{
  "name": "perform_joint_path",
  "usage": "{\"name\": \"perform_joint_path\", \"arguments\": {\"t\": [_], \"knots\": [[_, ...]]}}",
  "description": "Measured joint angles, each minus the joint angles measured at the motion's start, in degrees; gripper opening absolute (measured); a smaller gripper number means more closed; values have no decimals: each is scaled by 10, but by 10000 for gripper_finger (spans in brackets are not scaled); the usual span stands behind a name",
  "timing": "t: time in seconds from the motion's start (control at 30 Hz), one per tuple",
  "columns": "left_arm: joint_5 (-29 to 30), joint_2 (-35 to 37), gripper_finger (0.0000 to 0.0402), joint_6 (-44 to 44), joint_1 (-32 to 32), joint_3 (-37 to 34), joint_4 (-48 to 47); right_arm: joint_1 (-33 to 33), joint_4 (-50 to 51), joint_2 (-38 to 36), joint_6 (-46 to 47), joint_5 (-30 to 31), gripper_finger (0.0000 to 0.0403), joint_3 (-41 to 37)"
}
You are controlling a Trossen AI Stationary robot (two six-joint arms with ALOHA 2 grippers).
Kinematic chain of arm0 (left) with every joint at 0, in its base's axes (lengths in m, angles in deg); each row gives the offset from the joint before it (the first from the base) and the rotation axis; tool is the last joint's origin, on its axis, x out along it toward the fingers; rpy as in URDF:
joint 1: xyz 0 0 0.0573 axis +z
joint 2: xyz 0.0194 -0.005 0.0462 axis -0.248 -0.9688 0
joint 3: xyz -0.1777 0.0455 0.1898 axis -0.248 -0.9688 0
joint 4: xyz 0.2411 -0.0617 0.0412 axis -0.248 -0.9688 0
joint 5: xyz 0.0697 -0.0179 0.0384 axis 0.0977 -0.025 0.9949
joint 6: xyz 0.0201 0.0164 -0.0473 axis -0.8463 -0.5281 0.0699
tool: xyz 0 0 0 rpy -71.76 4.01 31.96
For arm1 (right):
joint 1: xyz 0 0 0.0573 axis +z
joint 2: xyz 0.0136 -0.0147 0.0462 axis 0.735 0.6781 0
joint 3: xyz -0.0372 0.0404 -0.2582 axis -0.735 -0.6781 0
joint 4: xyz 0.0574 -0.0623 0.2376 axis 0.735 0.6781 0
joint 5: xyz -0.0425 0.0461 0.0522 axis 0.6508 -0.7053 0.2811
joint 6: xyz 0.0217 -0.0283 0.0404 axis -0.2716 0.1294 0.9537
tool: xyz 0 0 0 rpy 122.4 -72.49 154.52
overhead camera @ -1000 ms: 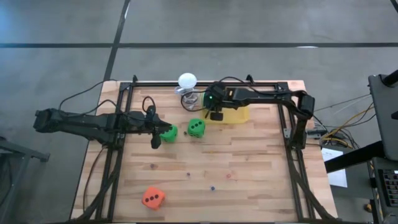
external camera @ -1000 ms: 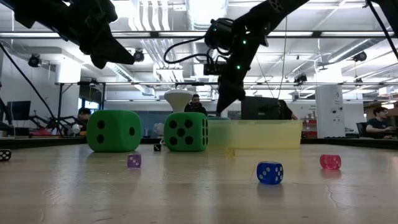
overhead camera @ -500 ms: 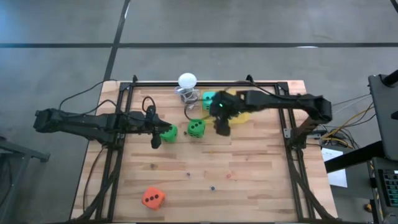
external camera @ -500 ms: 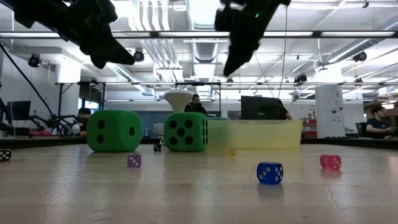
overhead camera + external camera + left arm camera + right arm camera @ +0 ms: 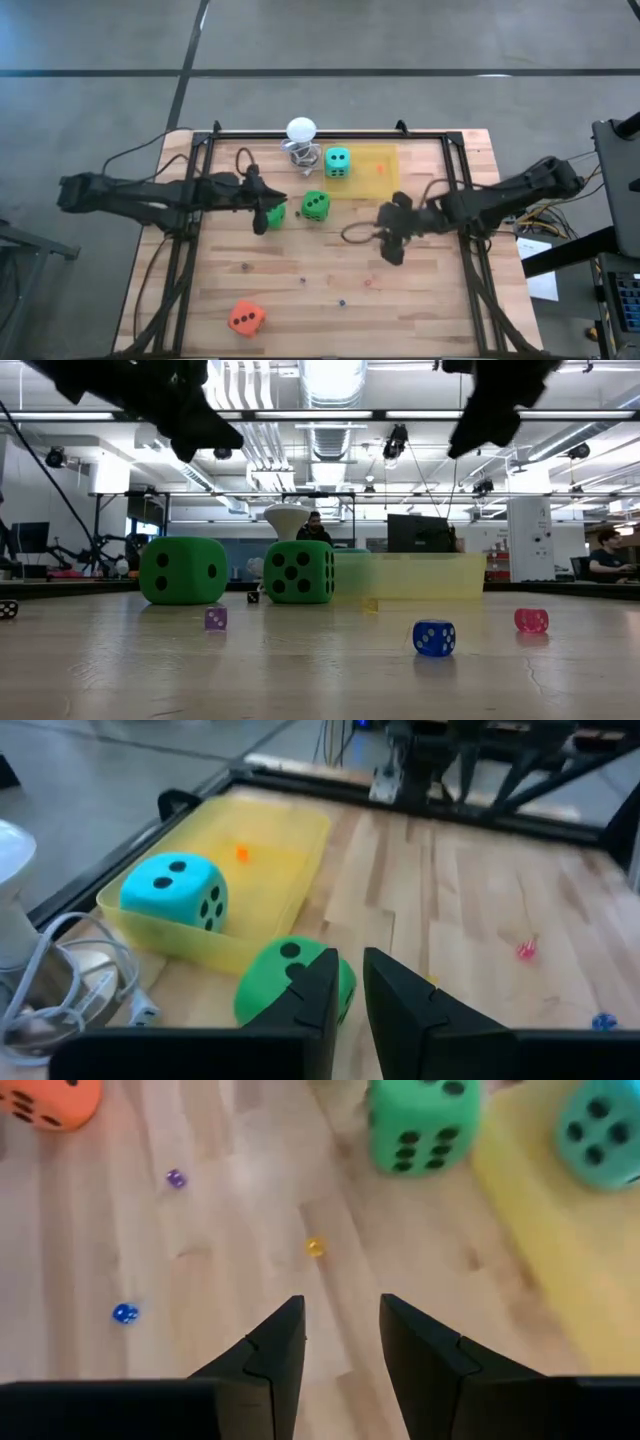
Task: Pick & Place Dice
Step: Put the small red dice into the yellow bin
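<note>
The teal die (image 5: 338, 162) (image 5: 175, 892) lies in the yellow tray (image 5: 375, 170). One green die (image 5: 315, 205) (image 5: 290, 980) sits on the wood just in front of the tray. The other green die (image 5: 274, 213) (image 5: 183, 570) is partly covered by my left gripper (image 5: 262, 212) (image 5: 347, 982), which hangs above it with only a narrow gap between its fingers. The orange-red die (image 5: 246, 318) (image 5: 45, 1100) rests near the table's near-left corner. My right gripper (image 5: 392, 245) (image 5: 342, 1325) is open, high over bare wood, right of centre.
A white ball on a wire stand (image 5: 301, 131) stands by the far edge, left of the tray. Tiny dice lie on the wood: purple (image 5: 215, 619), blue (image 5: 434, 637), pink (image 5: 531, 620). A black frame (image 5: 330, 134) runs along the table's edges. A loose cable (image 5: 355, 232) trails beside the right gripper.
My right gripper has pulled back from over the tray toward the table's near-right and risen. The teal die it covered now lies uncovered in the tray. My left gripper has shifted slightly right, over the left green die.
</note>
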Motion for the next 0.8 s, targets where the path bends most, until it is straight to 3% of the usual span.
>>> {"name": "perform_joint_path", "arguments": {"t": [0.23, 0.4, 0.8], "knots": [[-32, -42, 58, -8, -1, 70, -96, 54, -65, 18, 61, -2, 123, -64], [-64, -40, 58, -8, -2, 69, -105, 93, -103, 47, 78, -9, 123, -77], [-68, -46, 58, -11, -2, 69, -119, 137, -165, 194, 78, -23, 123, -62]]}}
